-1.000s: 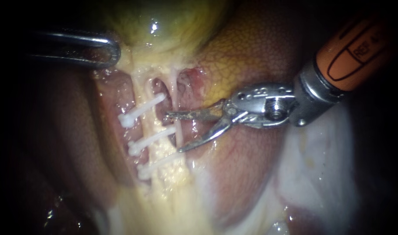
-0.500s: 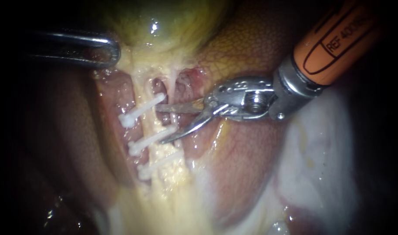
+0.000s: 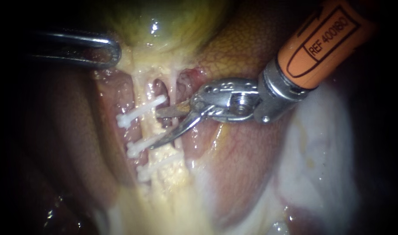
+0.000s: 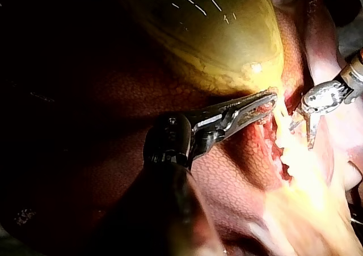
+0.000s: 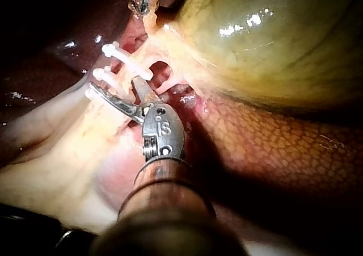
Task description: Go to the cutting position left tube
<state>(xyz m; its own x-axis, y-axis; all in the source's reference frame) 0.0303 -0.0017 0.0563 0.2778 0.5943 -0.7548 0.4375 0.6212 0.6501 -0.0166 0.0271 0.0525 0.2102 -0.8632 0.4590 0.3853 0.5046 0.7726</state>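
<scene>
Right instrument (image 3: 155, 129): shaft is running in from the upper right, jaws standing apart, gripping nothing. Left tube (image 3: 152, 125) is lying between the two jaw tips. The upper jaw is sitting just under the top clip (image 3: 140, 111), and the lower jaw tip is reaching the middle clip (image 3: 140, 146). Can't tell if either jaw is touching the tube. Third clip (image 3: 154, 166) is sitting beyond the lower jaw. Thin right tube (image 3: 173, 89) is passing under both jaws, nearer their hinge. Left instrument (image 3: 112, 51): jaws are clamping pale tissue (image 3: 125, 61) at the gallbladder (image 3: 164, 26) neck, well apart from the right jaws.
</scene>
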